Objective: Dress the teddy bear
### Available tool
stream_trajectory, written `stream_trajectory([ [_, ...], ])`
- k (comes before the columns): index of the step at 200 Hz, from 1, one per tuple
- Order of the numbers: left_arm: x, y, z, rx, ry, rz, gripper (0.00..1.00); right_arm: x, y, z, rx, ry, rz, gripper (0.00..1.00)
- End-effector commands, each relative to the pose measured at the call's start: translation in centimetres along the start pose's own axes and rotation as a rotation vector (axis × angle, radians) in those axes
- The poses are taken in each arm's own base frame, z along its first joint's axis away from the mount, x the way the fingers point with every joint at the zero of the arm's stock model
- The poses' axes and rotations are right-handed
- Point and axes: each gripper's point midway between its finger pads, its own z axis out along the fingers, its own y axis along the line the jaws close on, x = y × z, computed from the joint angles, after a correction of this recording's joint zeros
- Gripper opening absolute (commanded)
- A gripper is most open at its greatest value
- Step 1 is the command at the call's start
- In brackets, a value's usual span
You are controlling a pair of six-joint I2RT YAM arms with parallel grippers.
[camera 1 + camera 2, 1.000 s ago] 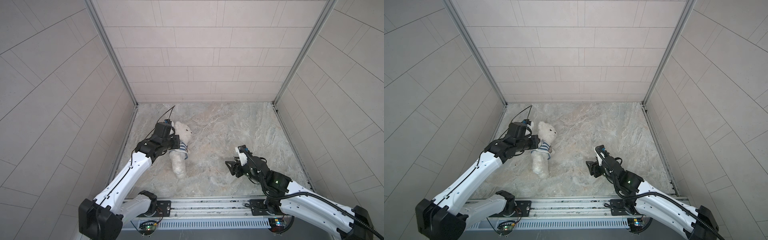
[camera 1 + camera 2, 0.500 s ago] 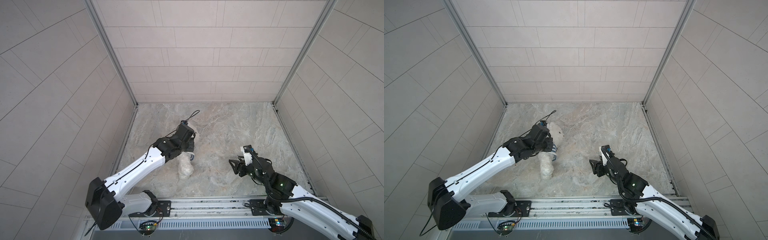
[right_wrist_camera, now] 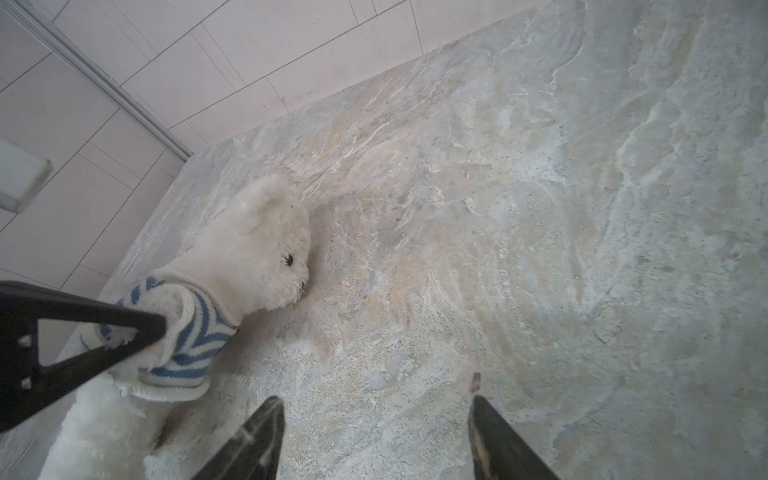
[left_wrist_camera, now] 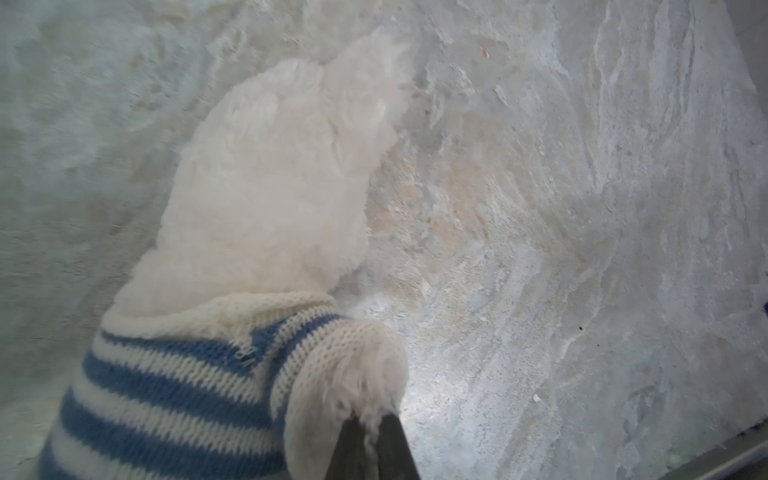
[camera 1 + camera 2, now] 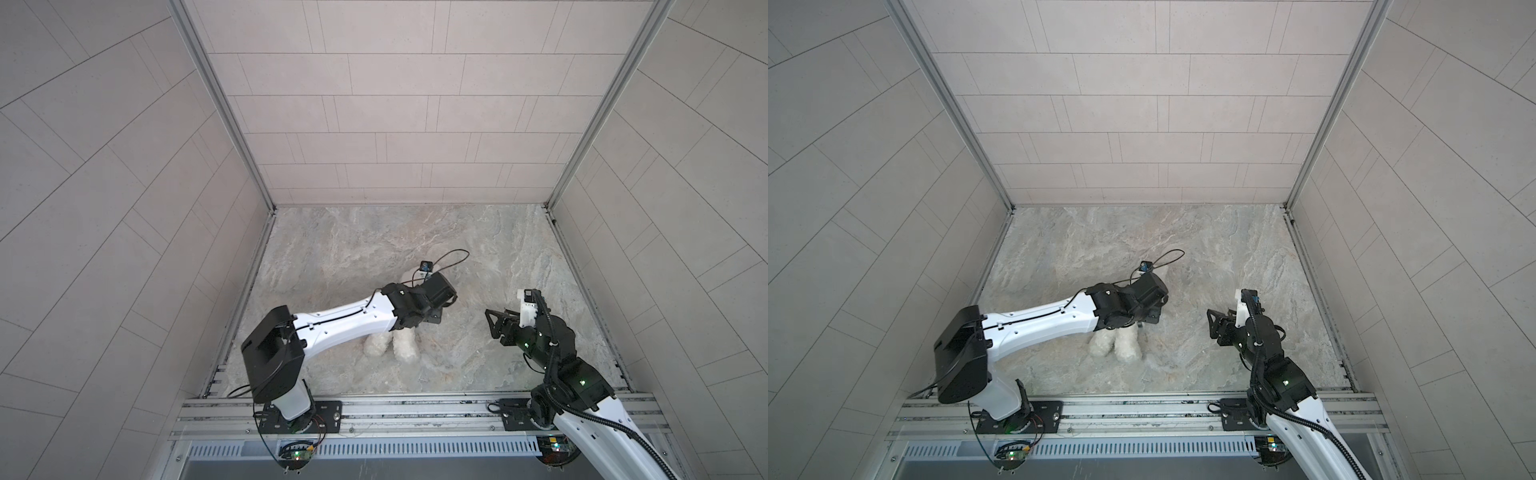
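The bench (image 5: 374, 232) has a grey stone pattern and is closed by tiled walls on three sides. The left arm (image 5: 345, 322) reaches from the front left corner to the middle of the bench, and the right arm (image 5: 582, 382) rises from the front right corner and bends toward the middle. The teddy bear (image 5: 405, 347) lies a little left of the middle of the bench. Its legs point to the front edge and its head to the back edge. In both top views the wrist of the left arm covers most of its body, so mainly the two legs (image 5: 1127, 343) show. In the right wrist view the bear's face (image 3: 266, 253) is turned sideways, with one dark eye visible. It wears a blue-and-white striped shirt (image 4: 166, 386) over the chest, and one paw comes out of a sleeve. The left gripper (image 4: 370, 428) is closed narrow and pinches the white fur of this paw, just at the sleeve cuff. The right gripper (image 3: 374, 401) hovers apart from the bear on its right side, with the jaws wide and nothing between them. A thin black cable (image 5: 453, 259) makes a loop above the left wrist.
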Motion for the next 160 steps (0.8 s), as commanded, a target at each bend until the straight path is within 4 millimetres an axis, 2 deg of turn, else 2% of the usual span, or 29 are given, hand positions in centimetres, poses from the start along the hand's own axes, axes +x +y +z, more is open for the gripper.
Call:
stream_trajectory([
  [1, 0.1, -3.6, 0.0, 0.097, 0.009, -0.02, 0.18, -0.5, 0.6, -0.3, -0.021, 0.018, -0.004, 0.72],
  [28, 0.5, -6.0, -0.4, 0.211, 0.032, -0.001, 0.45, -0.1, 0.3, 0.1, -0.007, 0.043, -0.006, 0.71],
  [49, 0.4, -6.8, -1.8, 0.278, 0.034, 0.024, 0.5, 0.1, 0.3, 0.2, -0.007, 0.053, -0.013, 0.71],
  [58, 0.4, -6.4, -2.5, 0.284, 0.029, 0.033, 0.5, 0.1, 0.5, 0.3, -0.015, 0.058, -0.017, 0.71],
  [76, 0.1, -4.7, -3.8, 0.267, 0.016, 0.054, 0.51, 0.2, 1.1, 0.6, -0.042, 0.078, -0.03, 0.71],
  [91, -0.3, -1.9, -4.2, 0.22, 0.006, 0.063, 0.48, 0.3, 1.8, 1.0, -0.078, 0.101, -0.027, 0.7],
  [110, -0.3, 2.0, -3.7, 0.165, 0.018, 0.038, 0.44, 0.3, 3.1, 1.4, -0.128, 0.122, -0.036, 0.69],
  [125, -0.1, 4.4, -3.1, 0.153, 0.042, 0.014, 0.42, 0.1, 4.4, 1.5, -0.159, 0.138, -0.071, 0.67],
  [140, -0.3, 5.9, -2.8, 0.137, 0.04, 0.012, 0.4, 0.0, 6.0, 1.6, -0.184, 0.155, -0.122, 0.65],
  [160, 0.2, 6.7, -1.9, 0.13, 0.078, 0.033, 0.38, 0.6, 8.0, 2.0, -0.201, 0.185, -0.186, 0.58],
])
